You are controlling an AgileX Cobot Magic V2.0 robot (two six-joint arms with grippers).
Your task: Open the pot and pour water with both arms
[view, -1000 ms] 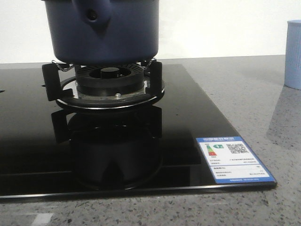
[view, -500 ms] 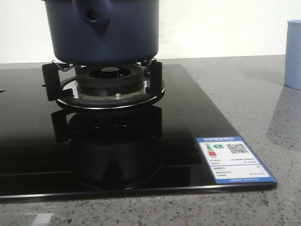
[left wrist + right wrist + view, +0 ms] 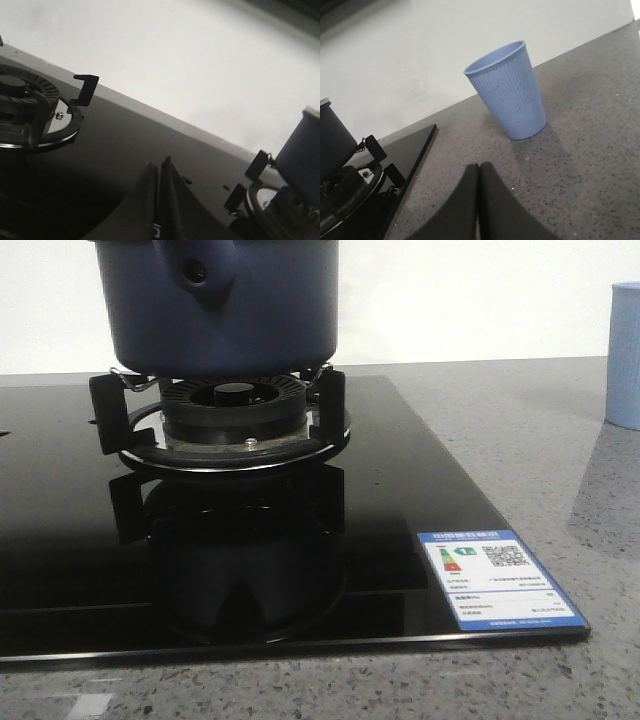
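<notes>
The dark navy-blue pot [image 3: 220,310] stands on the burner stand [image 3: 225,425] of the black glass hob; its handle stub with a round hole faces the front camera, and its top is cut off by the frame. Part of it shows in the left wrist view [image 3: 300,150] and the right wrist view [image 3: 332,137]. My left gripper [image 3: 159,165] is shut and empty above the glass between two burners. My right gripper [image 3: 479,167] is shut and empty above the grey counter, apart from the pale blue ribbed cup [image 3: 507,92]. Neither gripper shows in the front view.
The cup [image 3: 625,355] stands on the speckled grey counter at the far right. A second burner [image 3: 30,110] lies on the hob left of the pot. An energy label [image 3: 497,578] is stuck on the hob's front right corner. A white wall runs behind.
</notes>
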